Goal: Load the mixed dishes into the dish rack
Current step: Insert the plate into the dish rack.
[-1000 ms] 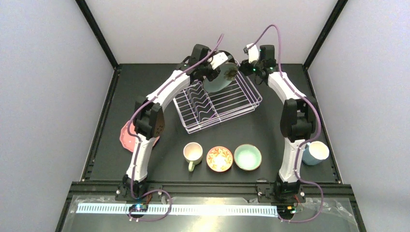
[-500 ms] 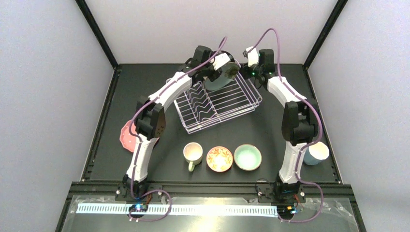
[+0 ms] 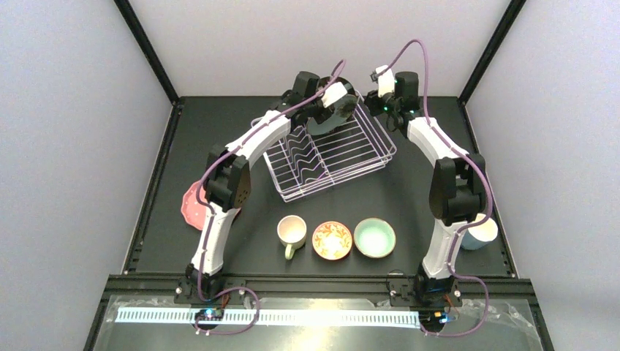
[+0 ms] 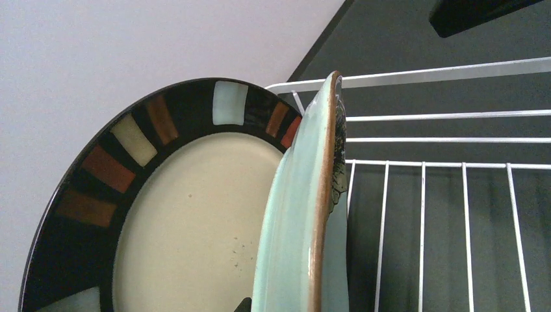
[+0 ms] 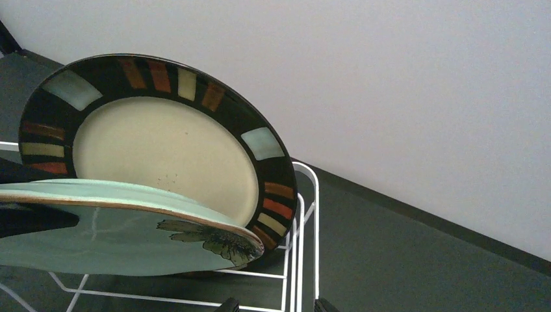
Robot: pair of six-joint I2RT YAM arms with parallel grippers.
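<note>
**A:** Pale-walled enclosure, dark table (image 3: 409, 197). What occupies the far centre?

**B:** The white wire dish rack (image 3: 343, 157), set askew. At its far end the cream plate with dark striped rim (image 5: 162, 149) stands on edge.

**A:** And the teal flower plate (image 4: 295, 214)?

**B:** It is just in front of the cream plate; whether the two touch cannot be told. A second ago its face was tilted toward the overhead camera. Now it is turned nearly upright and sits closer to the rack's far end. By this reading it is being slotted in as the second dish loaded.

**A:** What remains outside the rack?

**B:** The pink dotted scalloped plate (image 3: 191, 206) lies at the left edge, partly behind the left arm. The mint bowl (image 3: 374, 238), red-orange bowl (image 3: 332, 240) and cream mug (image 3: 292, 231) form a row toward the near edge. The blue mug (image 3: 481, 231) stands by the right edge.

**A:** The tools?

**B:** The left gripper (image 3: 329, 108) is narrowed on the teal plate's rim, carrying it. The right gripper (image 5: 274, 304) has its jaws apart and empty, and hovers by the rack's far right corner.
</note>
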